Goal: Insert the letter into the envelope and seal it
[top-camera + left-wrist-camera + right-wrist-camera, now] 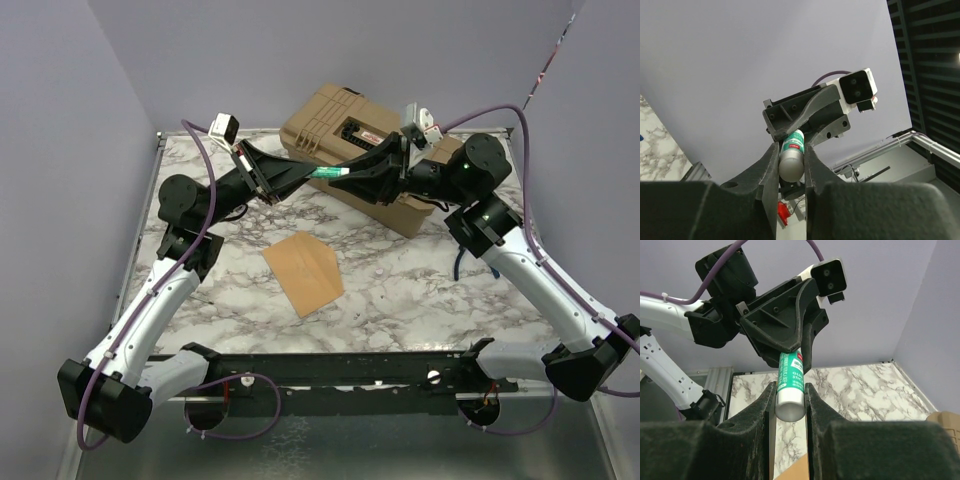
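A green and white glue stick (328, 173) hangs in the air between my two grippers, above the back of the table. My left gripper (296, 180) is shut on one end (792, 156) and my right gripper (358, 170) is shut on the other end (791, 385). The two grippers face each other tip to tip; the right gripper also shows in the left wrist view (805, 117). The orange-brown envelope (303, 272) lies flat on the marble table below them, untouched; its corner also shows in the right wrist view (796, 473). The pale pinkish letter is not in view.
A tan hard case (372, 150) stands at the back of the table (400, 290), right under and behind the grippers; its corner also shows in the right wrist view (946, 421). Purple walls close in the back and sides.
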